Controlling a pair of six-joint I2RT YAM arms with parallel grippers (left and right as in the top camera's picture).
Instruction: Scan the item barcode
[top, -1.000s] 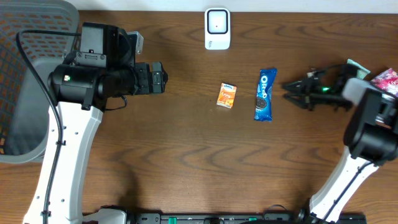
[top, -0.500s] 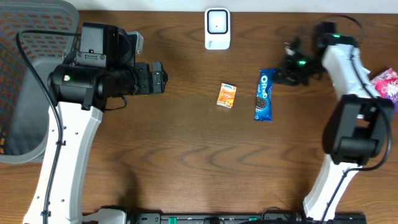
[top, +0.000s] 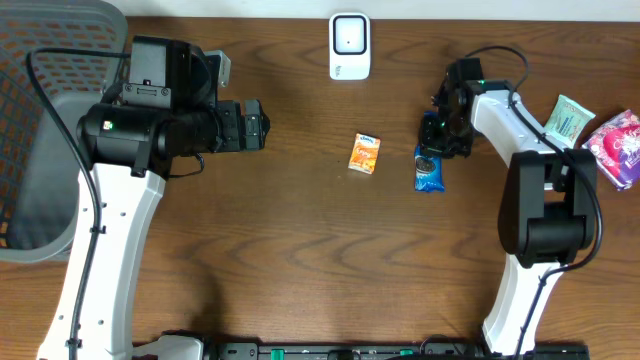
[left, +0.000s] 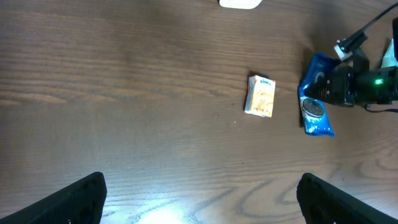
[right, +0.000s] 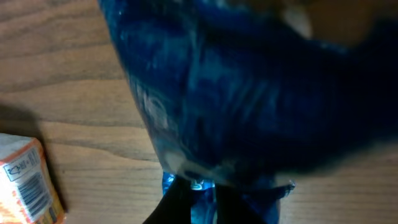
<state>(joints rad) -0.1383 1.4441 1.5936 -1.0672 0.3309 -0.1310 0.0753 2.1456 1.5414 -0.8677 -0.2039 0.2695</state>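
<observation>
My right tool (top: 437, 137) has swung in from just right of the pack over the last second. It now sits on the far end of the pack (top: 428, 172), jaws drawn almost together with blue wrapper pinched between them, so I judge the grasp made. The pack lies right under the tool, on the bench. The scanner (top: 349, 45) waits beyond the tool, to its left. My left tool (top: 255, 127) hangs wide open, idle.

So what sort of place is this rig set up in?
Likely a mock checkout bench: a white scanner at the wooden table's far edge, packaged snacks such as the Oreo pack and an orange box, and a grey basket on the left.
</observation>
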